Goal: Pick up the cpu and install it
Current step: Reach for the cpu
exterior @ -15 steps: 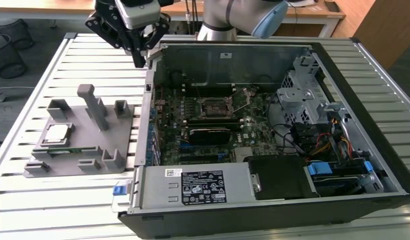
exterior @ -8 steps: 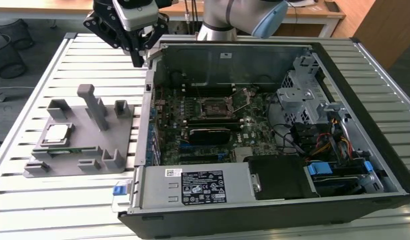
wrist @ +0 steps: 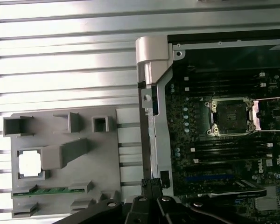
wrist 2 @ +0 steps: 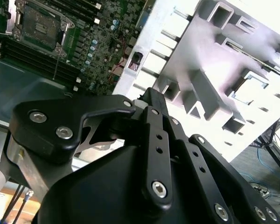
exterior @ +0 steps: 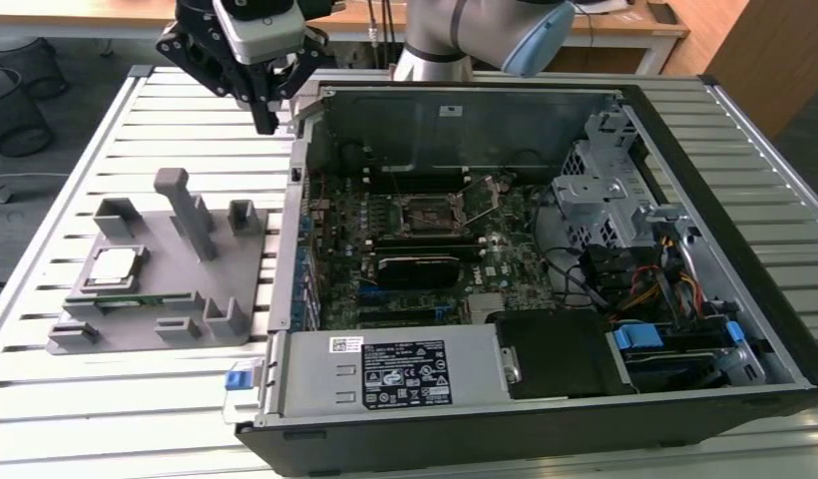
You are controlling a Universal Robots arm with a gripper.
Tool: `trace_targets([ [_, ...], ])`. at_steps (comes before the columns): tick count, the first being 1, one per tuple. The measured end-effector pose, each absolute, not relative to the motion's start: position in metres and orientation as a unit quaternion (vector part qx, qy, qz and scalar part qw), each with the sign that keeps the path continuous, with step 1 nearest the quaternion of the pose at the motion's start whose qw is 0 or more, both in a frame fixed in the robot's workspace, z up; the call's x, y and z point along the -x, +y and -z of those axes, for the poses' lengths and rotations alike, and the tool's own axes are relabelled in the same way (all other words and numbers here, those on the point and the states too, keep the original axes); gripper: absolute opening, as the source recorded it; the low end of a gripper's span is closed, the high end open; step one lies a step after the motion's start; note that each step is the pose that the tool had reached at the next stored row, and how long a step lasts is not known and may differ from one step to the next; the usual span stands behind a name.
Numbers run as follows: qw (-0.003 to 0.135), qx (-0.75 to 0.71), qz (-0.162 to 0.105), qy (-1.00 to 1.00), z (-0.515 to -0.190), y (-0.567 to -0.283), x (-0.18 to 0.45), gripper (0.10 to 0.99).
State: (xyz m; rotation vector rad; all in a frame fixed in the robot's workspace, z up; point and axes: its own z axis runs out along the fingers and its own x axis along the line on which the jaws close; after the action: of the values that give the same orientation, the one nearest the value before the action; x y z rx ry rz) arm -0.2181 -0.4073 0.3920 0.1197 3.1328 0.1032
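Hovering gripper (exterior: 265,122) closed, empty; cpu (exterior: 113,265) resting in grey holder (exterior: 181,302); well apart

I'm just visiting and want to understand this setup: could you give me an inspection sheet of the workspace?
Surface: slatted metal table.
Job's things: cpu lying in a grey fixture; open computer case, its socket open with no chip.
Clutter: green memory stick in the same fixture.
Gripper: gripper shut, holding nothing, above the table beside the case.
Cables: coloured wires inside the case.
Surroundings: wire bins, wooden desk.
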Motion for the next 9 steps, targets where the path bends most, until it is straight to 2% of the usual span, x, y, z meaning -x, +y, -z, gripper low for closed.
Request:
trace_targets([
  [9,0.002,-0.038,-0.033,0.999,-0.392,-0.407,0.230,0.106],
])
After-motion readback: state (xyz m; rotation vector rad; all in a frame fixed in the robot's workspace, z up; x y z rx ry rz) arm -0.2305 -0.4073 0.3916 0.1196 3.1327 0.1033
